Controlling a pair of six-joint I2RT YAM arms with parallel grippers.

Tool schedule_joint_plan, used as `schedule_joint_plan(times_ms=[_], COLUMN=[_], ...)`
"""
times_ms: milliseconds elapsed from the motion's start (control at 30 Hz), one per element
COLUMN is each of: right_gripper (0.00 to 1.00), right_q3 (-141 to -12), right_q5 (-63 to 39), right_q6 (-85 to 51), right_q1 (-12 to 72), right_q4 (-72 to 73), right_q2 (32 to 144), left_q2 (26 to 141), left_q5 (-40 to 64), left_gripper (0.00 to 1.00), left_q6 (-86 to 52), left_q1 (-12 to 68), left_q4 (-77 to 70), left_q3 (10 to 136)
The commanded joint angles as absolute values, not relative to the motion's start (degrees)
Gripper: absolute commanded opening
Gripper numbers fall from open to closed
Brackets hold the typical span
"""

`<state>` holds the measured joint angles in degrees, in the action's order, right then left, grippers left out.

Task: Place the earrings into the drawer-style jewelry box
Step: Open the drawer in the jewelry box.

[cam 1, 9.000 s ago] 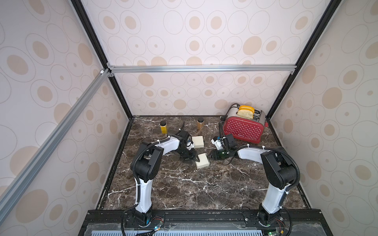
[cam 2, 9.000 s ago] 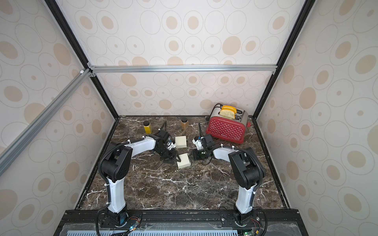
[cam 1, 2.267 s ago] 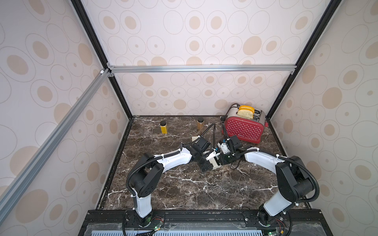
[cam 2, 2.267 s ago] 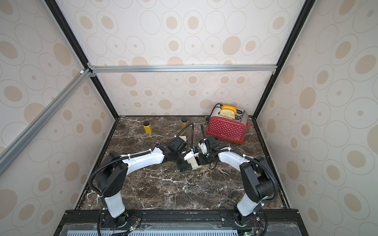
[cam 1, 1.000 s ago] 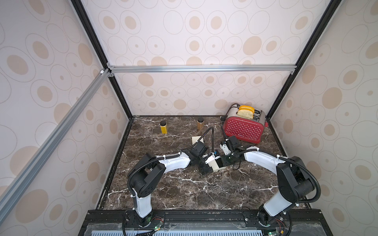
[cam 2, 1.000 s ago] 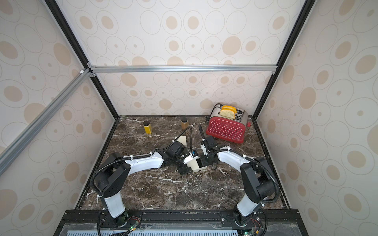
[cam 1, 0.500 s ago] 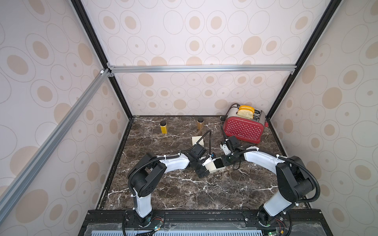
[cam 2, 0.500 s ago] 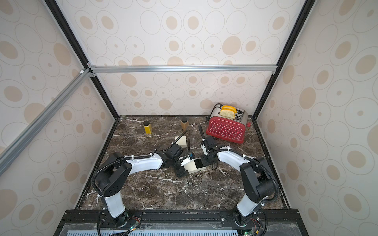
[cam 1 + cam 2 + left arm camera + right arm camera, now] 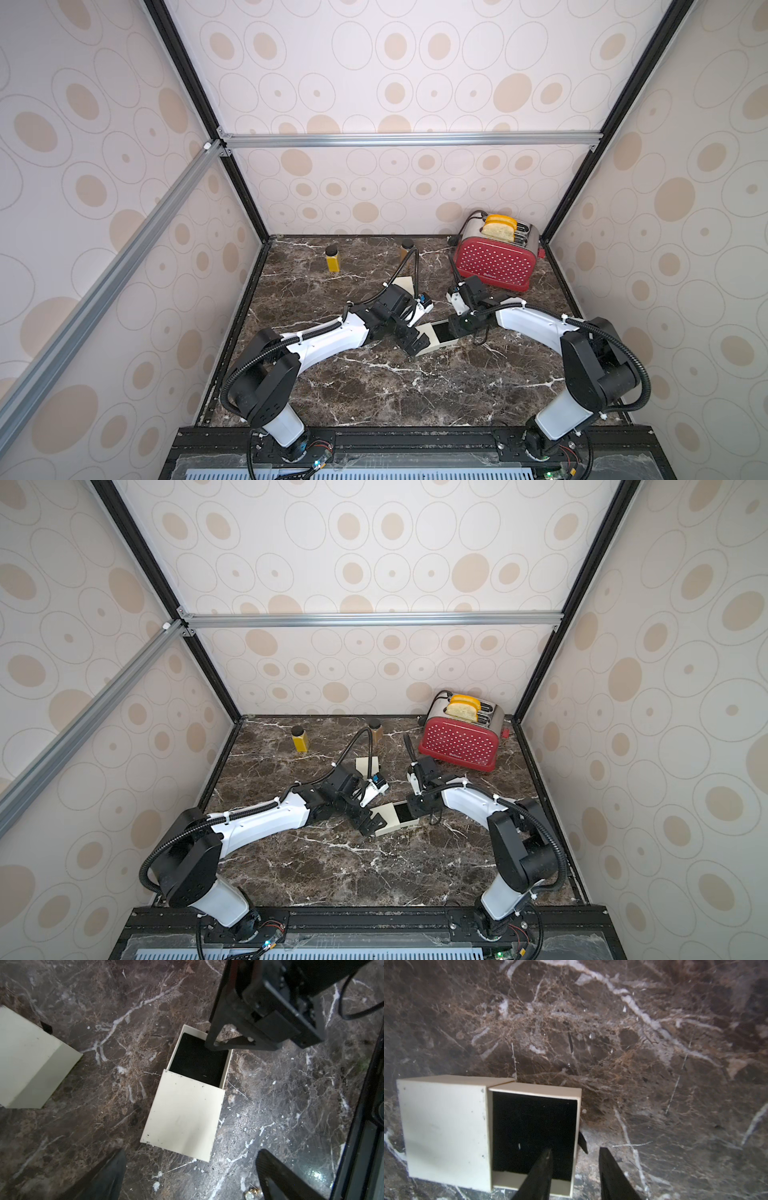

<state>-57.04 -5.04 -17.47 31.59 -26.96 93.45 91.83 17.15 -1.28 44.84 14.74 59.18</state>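
**On the worktop (image 9: 374, 386): drawer out, earrings not yet in**

Cream jewelry box (image 9: 182, 1115) sits mid-worktop, its black-lined drawer (image 9: 197, 1061) pulled out and seemingly empty. Left fingers (image 9: 108, 1178) gape wide near the sleeve. Right fingers (image 9: 539, 1174) stand narrowly parted astride the drawer's end wall, holding nothing. Earrings (image 9: 252, 1192) lie on the worktop beside the left fingers, and pickup and drop remain.

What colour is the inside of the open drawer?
The drawer lining is black; left wrist view.

My left arm (image 9: 328, 338) and right arm (image 9: 536, 324) stretch inward, low. I hold the left gripper (image 9: 191, 1153) spread wide, the right gripper (image 9: 575, 1151) parted narrowly.
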Motion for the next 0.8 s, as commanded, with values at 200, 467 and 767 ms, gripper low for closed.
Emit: schedule_joint_plan(times_ms=[200,467,767], right_gripper=[0.46,0.47,0.47], right_q3=[-56.49,-56.5,-56.6], right_q5=[-6.45,-6.94,-8.01], right_q6=[-17.06,-17.56,-18.28], right_q1=[31.77,31.76,31.71], right_q4=[-26.77,-27.23,-26.71], right_q2=[92.62,92.06,93.07], left_q2=[94.66,99.93,103.34], left_q5=[13.7,7.86,-0.7], left_gripper=[0.99,0.99,0.99], left_q6=[-2.87,0.1,1.21], left_q1=[47.33,47.32,47.32], left_q4=[16.32,17.0,16.71], left_q3=[57.79,59.36,62.66])
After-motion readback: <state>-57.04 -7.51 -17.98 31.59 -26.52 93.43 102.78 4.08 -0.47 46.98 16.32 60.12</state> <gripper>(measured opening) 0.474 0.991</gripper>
